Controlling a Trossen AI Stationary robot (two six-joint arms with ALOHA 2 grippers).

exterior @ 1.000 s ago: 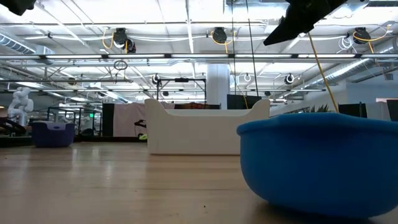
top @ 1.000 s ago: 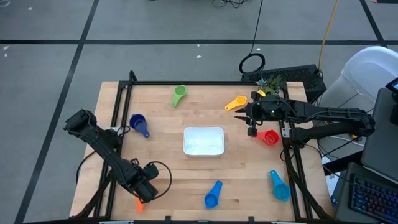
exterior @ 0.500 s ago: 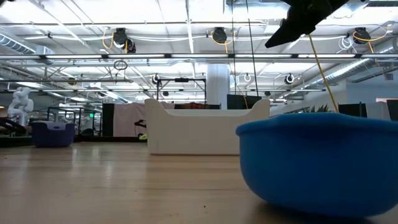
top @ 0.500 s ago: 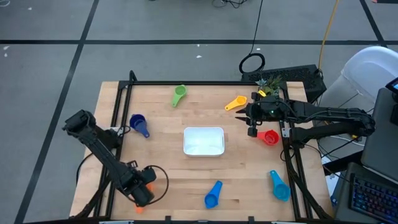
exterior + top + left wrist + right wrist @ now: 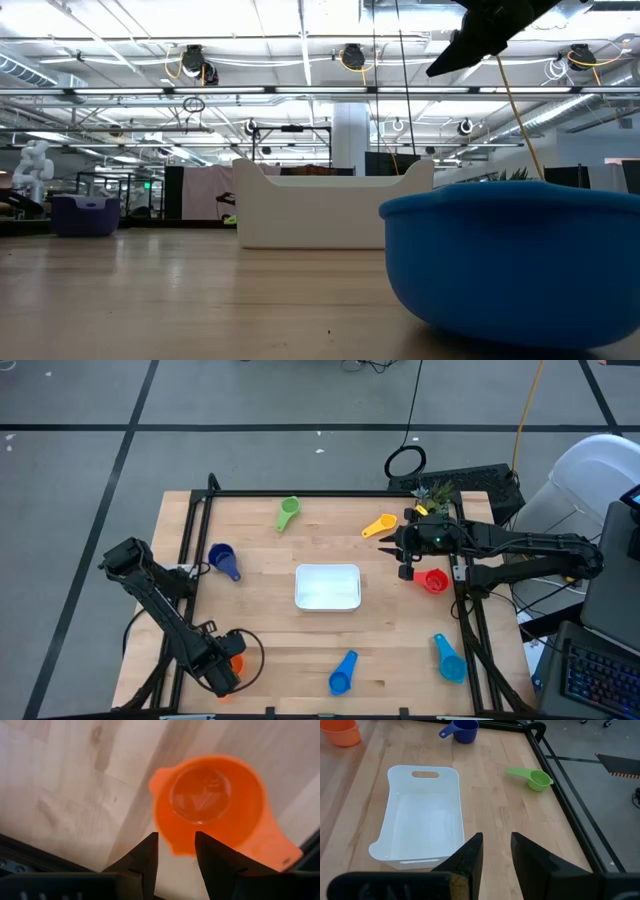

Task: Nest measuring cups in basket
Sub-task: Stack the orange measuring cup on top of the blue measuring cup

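The orange measuring cup (image 5: 215, 805) stands open side up on the table near its near left corner, its bowl and handle (image 5: 280, 855) showing. My left gripper (image 5: 175, 845) hangs over it, pointing down, open by a narrow gap, its tips over the cup's rim. In the high view that gripper (image 5: 220, 672) hides most of the orange cup (image 5: 235, 662). The white basket (image 5: 328, 586) sits at the table's middle. My right gripper (image 5: 404, 557) waits open to the right of the basket, above the table. Green (image 5: 288, 512), yellow (image 5: 380, 526) and dark blue (image 5: 222, 560) cups lie apart.
A red cup (image 5: 433, 580) lies under the right arm. A blue cup (image 5: 343, 672) and a light blue one (image 5: 448, 658) lie near the near edge. A small plant (image 5: 432, 493) stands at the far right. A black frame (image 5: 195, 540) borders the table.
My left gripper has gone toward the table's near left corner and a little down, over the orange cup, which has stayed in place.
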